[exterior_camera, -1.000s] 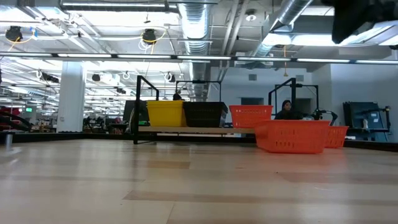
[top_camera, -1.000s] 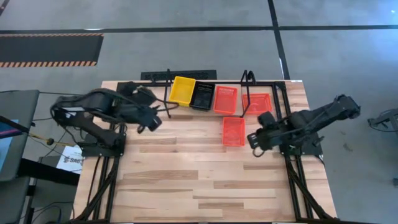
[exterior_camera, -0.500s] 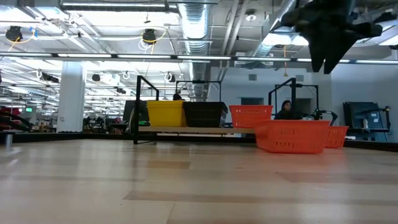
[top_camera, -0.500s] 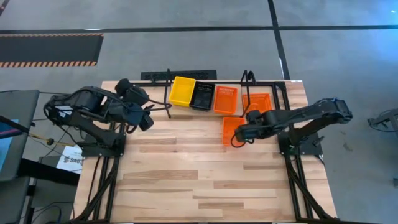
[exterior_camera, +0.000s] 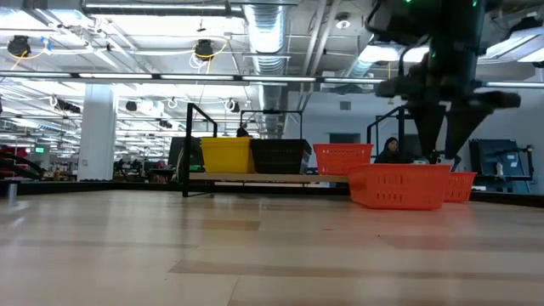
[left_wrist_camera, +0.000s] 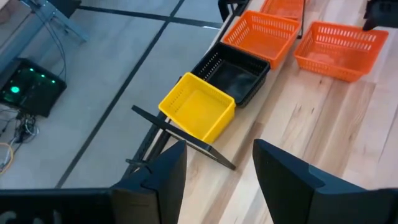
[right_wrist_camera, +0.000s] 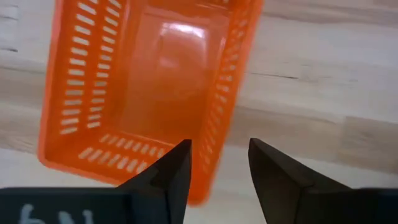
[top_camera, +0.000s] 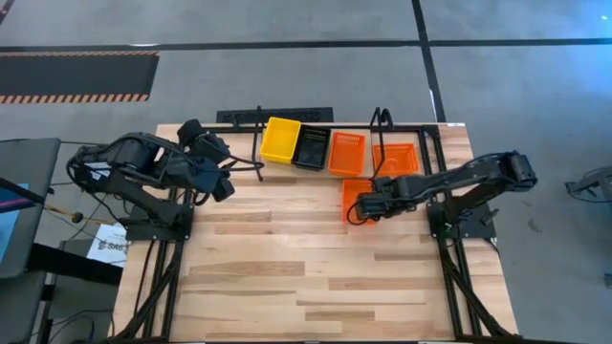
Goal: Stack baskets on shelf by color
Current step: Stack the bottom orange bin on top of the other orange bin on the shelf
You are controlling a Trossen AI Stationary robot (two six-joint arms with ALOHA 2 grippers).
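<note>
On the shelf [exterior_camera: 272, 178] at the table's far edge stand a yellow basket [top_camera: 280, 139], a black basket [top_camera: 312, 148] and an orange basket [top_camera: 346, 153], side by side. A second orange basket [top_camera: 396, 156] sits on the table to the right of the shelf. A third orange basket [top_camera: 356, 191] rests on the table in front of the shelf. My right gripper [right_wrist_camera: 217, 168] points down, open, just above this basket's rim, a finger on either side of one long wall [right_wrist_camera: 219, 127] near a corner. My left gripper [left_wrist_camera: 217, 180] hangs open, raised over the table's far left.
Black wire hoops [top_camera: 380, 124] rise at the shelf's ends. The wooden tabletop [top_camera: 287, 277] stretches bare toward the near edge. Beyond the table, a person [exterior_camera: 392, 150] sits in the room behind.
My right gripper has swung toward the table's left and come down from high over the right side to just above the orange basket in front of the shelf, tipping to point more steeply down. Its fingers have opened. The baskets have stayed where they were.
</note>
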